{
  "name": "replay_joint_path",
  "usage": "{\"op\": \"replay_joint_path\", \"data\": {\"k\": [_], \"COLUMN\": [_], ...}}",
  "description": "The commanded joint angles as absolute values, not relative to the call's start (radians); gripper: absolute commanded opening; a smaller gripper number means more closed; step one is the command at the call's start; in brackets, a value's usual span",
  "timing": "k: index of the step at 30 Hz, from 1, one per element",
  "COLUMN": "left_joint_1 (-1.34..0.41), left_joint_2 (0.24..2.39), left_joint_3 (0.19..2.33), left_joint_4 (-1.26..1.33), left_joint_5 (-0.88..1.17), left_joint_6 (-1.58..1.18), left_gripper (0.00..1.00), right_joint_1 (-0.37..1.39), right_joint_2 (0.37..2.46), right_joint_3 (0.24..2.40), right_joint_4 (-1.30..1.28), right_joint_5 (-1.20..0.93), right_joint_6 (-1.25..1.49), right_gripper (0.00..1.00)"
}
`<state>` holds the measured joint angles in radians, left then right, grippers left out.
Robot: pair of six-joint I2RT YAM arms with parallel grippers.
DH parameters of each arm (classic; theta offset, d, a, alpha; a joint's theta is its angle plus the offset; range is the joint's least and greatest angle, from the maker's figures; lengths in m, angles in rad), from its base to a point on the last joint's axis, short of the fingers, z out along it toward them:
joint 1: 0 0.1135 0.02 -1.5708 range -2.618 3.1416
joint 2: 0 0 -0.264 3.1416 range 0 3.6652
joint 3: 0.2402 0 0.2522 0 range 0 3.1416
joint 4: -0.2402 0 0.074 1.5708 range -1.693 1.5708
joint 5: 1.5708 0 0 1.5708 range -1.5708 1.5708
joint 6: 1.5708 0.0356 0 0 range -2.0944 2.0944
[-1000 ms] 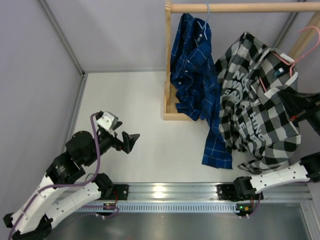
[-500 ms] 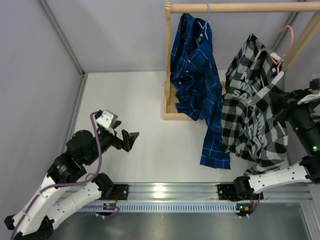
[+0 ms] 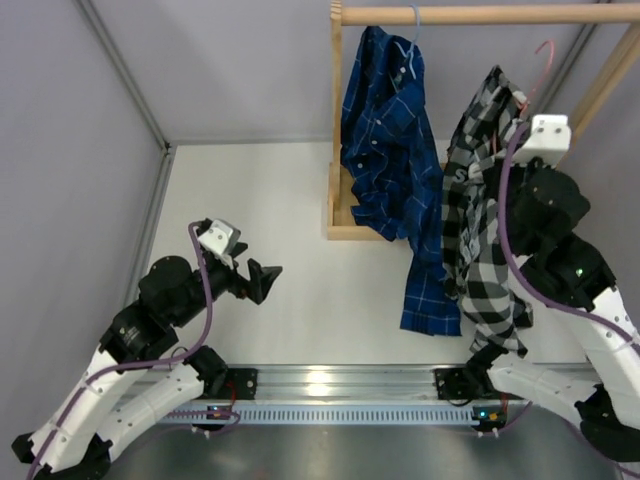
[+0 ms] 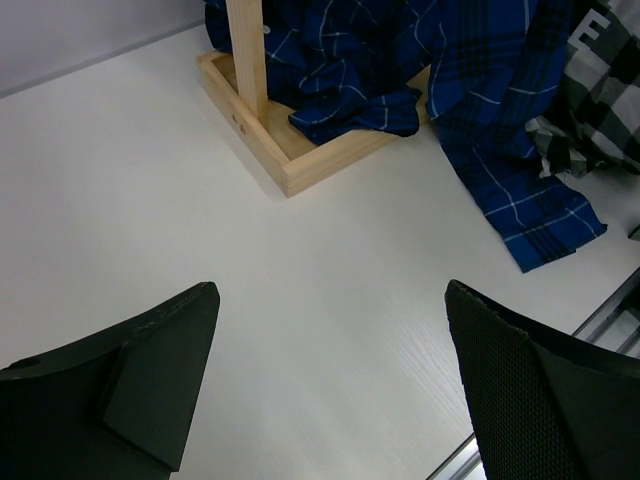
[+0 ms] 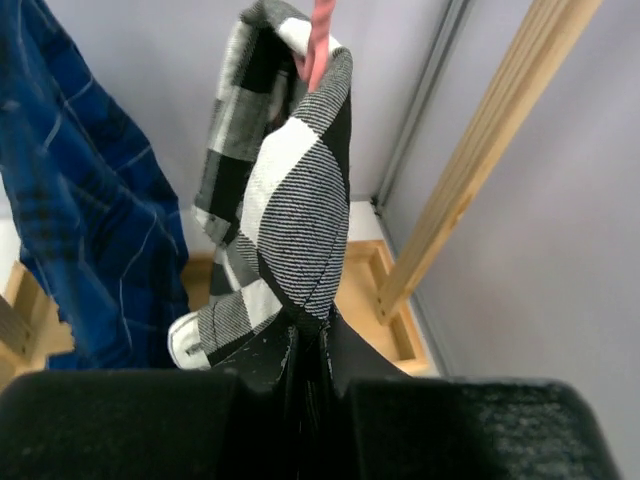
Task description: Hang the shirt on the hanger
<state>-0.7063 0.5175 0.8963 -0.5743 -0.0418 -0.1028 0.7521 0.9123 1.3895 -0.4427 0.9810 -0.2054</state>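
The black-and-white checked shirt (image 3: 478, 230) hangs in a long narrow drape at the right of the wooden rack, its hem near the table's front edge. The pink hanger (image 3: 543, 56) shows only its hook above the shirt's top, just under the rail; in the right wrist view a pink piece of the hanger (image 5: 322, 32) pokes out of the bunched cloth. My right gripper (image 5: 310, 335) is shut on a fold of the shirt (image 5: 300, 190) and holds it raised. Far to the left my left gripper (image 3: 262, 282) hovers open over bare table (image 4: 330, 300), holding nothing.
A blue plaid shirt (image 3: 385, 150) hangs on a light blue hanger (image 3: 413, 40) from the wooden rail (image 3: 480, 14), its tail trailing onto the table (image 4: 520, 200). The rack's wooden base frame (image 4: 290, 160) and slanted right post (image 5: 490, 150) stand close to the checked shirt.
My right arm has swung to the left, drawing the checked shirt from a wide spread into a narrow drape; the pink hook has moved left toward the rail. The left arm barely moved.
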Motion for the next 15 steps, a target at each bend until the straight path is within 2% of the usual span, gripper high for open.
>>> {"op": "replay_joint_path", "data": {"k": [1, 2, 4, 5, 8, 13, 15], "left_joint_1": [-0.689, -0.687, -0.684, -0.684, -0.68, -0.643, -0.632], "left_joint_2": [0.531, 0.529, 0.526, 0.523, 0.52, 0.512, 0.506], "left_joint_3": [0.887, 0.885, 0.877, 0.874, 0.867, 0.851, 0.85], "left_joint_4": [-0.511, -0.511, -0.511, -0.511, -0.511, -0.511, -0.509], "left_joint_5": [-0.006, -0.005, -0.005, -0.005, -0.005, 0.043, 0.054], "left_joint_6": [-0.1, -0.1, -0.097, -0.095, -0.087, -0.087, -0.086], "left_gripper": [0.98, 0.98, 0.98, 0.98, 0.98, 0.98, 0.98], "right_joint_1": [0.49, 0.366, 0.231, 0.078, -0.074, -0.166, -0.186], "right_joint_2": [0.907, 0.911, 0.94, 0.957, 1.0, 0.937, 0.949], "right_joint_3": [1.431, 1.427, 1.434, 1.454, 1.471, 1.391, 1.417], "right_joint_4": [-0.437, -0.42, -0.411, -0.413, -0.385, -0.207, -0.209], "right_joint_5": [0.462, 0.392, 0.147, 0.044, -0.187, -0.27, -0.293], "right_joint_6": [-0.009, 0.032, 0.069, 0.081, 0.086, 0.129, 0.115], "right_gripper": [0.0, 0.0, 0.0, 0.0, 0.0, 0.0, 0.0]}}
